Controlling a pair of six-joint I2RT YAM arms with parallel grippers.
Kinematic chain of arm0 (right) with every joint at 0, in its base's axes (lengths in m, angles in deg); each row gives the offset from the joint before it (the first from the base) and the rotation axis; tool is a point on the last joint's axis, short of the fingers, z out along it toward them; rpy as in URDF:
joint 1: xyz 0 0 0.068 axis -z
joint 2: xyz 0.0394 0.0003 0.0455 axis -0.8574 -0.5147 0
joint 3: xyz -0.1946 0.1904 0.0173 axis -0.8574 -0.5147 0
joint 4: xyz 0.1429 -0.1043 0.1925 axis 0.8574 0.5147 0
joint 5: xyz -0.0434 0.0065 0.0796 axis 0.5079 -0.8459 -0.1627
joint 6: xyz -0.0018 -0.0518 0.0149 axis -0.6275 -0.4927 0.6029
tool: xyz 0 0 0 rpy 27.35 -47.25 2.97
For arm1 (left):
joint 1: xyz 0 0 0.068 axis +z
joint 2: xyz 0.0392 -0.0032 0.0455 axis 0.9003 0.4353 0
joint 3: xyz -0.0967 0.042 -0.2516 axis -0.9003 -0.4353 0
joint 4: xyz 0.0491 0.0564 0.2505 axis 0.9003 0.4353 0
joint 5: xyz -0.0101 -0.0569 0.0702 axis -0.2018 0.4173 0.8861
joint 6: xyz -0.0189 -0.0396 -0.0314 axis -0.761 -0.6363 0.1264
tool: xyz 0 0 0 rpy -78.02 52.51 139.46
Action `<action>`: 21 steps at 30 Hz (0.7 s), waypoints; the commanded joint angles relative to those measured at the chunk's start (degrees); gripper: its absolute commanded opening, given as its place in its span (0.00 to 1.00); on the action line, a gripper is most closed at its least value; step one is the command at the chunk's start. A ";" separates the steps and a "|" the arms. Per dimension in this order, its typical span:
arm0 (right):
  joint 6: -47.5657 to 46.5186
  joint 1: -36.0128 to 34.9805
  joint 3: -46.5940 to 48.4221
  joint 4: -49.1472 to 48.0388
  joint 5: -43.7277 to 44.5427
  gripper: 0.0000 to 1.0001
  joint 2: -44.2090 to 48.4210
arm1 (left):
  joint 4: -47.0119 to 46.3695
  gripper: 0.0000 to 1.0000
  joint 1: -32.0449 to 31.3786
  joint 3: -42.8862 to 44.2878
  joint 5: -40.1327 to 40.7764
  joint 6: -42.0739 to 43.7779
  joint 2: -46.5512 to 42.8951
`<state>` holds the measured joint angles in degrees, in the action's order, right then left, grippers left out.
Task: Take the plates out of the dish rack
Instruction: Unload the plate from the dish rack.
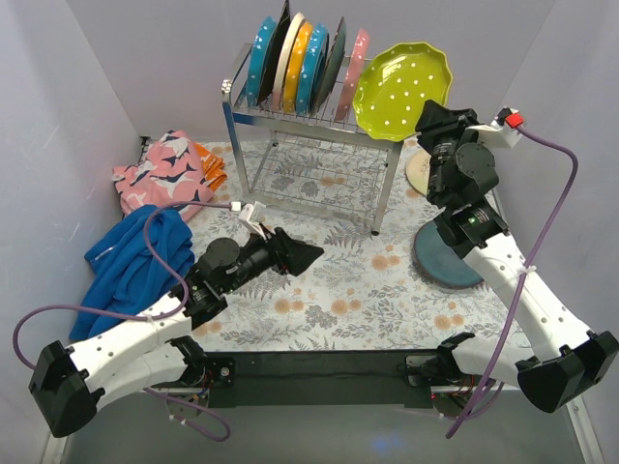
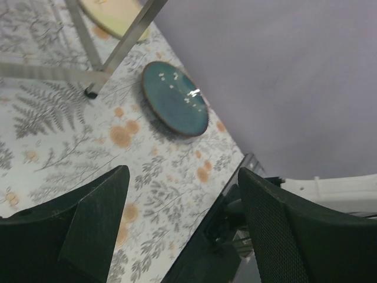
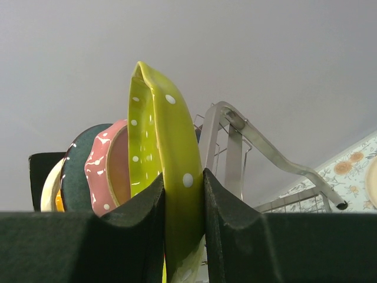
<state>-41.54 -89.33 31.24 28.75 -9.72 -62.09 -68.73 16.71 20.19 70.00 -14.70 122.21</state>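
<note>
The lime green plate (image 1: 401,92) stands at the right end of the dish rack (image 1: 290,118), its edge clamped between the right gripper (image 1: 432,116) fingers. Whether it sits in a slot is hidden. The other plates (image 1: 300,63) overlap in the slots. The right arm covers part of a teal plate (image 1: 447,263) and most of a cream plate (image 1: 418,174). The left gripper (image 1: 302,256) is spread wide, empty.

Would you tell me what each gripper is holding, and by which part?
The right gripper grips the green plate by its rim; the left gripper holds nothing.
</note>
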 commanded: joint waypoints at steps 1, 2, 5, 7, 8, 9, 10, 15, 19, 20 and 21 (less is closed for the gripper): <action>7.78 1.73 -0.93 -5.46 -6.30 0.01 3.52 | -4.42 0.73 -0.33 6.16 -3.72 -2.38 2.82; 8.48 2.09 -1.28 -5.46 -7.70 0.01 3.70 | -5.13 0.73 -0.33 7.56 -3.99 -2.64 3.43; 10.42 3.67 -2.34 -5.54 -10.17 0.01 4.41 | -7.77 0.73 -0.33 11.43 -4.34 -3.17 6.77; 11.83 4.55 -3.13 -5.46 -11.14 0.01 5.02 | -8.38 0.73 -0.15 13.54 -3.90 -3.17 9.93; 12.35 4.90 -3.39 -5.46 -12.19 0.01 5.11 | -8.65 0.73 -0.15 15.73 -3.64 -3.17 11.16; 12.79 5.69 -3.74 -5.46 -12.72 0.01 5.20 | -9.09 0.73 -0.07 16.62 -3.38 -3.17 12.91; 14.28 6.13 -4.44 -5.46 -13.34 0.01 5.55 | -9.26 0.73 0.02 17.68 -3.11 -3.35 13.89; 17.98 9.46 -6.20 -5.46 -19.22 0.01 5.81 | -11.81 0.73 0.64 23.21 -1.70 -3.79 17.85; 19.30 11.23 -7.26 -6.16 -22.56 0.01 5.99 | -12.60 0.73 2.04 26.91 -2.05 -3.87 22.14; 19.39 11.58 -7.69 -6.59 -23.44 0.01 6.08 | -13.04 0.73 2.31 27.35 -2.49 -4.22 22.77; 19.65 12.28 -8.13 -6.86 -23.80 0.01 6.51 | -13.74 0.73 2.92 27.79 -3.10 -4.40 23.47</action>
<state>-25.32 -78.29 23.13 29.65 -27.36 -58.17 -79.42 17.89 44.45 67.46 -18.55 143.91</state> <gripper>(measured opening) 0.307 0.730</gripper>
